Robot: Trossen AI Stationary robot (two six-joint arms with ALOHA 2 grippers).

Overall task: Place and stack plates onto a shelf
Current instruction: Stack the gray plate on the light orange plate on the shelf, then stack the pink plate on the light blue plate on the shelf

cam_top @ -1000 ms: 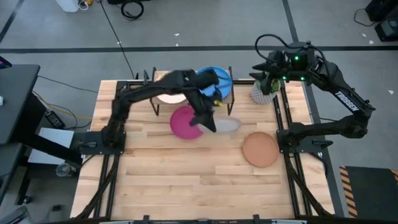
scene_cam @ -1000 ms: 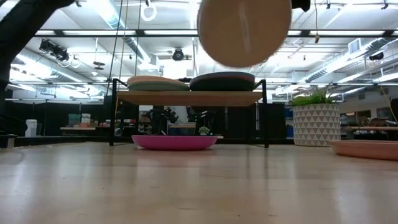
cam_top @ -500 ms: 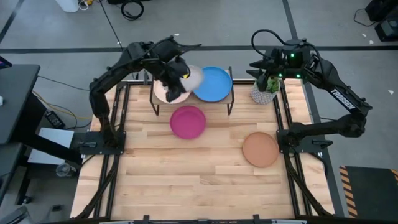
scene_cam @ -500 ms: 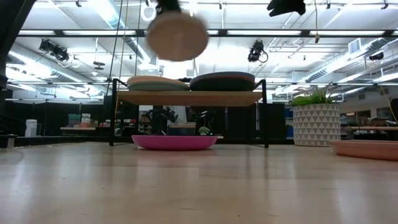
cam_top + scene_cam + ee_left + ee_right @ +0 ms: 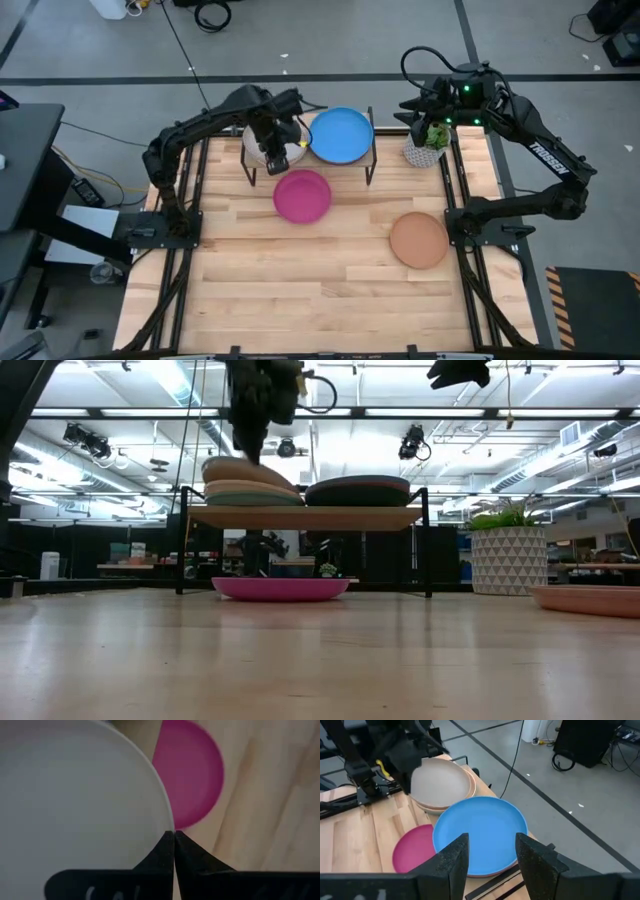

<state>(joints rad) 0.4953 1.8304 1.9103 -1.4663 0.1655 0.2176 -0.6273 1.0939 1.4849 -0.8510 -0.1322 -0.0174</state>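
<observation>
The left end effector [image 5: 279,150] pinches the rim of a grey plate [image 5: 439,782], tilted atop the shelf [image 5: 305,516] stack beneath it. The right end effector [image 5: 490,851] hovers with fingers apart to the right of the blue plate [image 5: 341,134]; the magenta plate [image 5: 302,195] lies on the bench [image 5: 300,290].

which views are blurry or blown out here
Left wrist view: the grey plate fills the left side of the frame, soft and out of focus. Low view: bright ceiling lights silhouette the left gripper; the shelf stays sharp. High view: evenly lit, crisp.
</observation>
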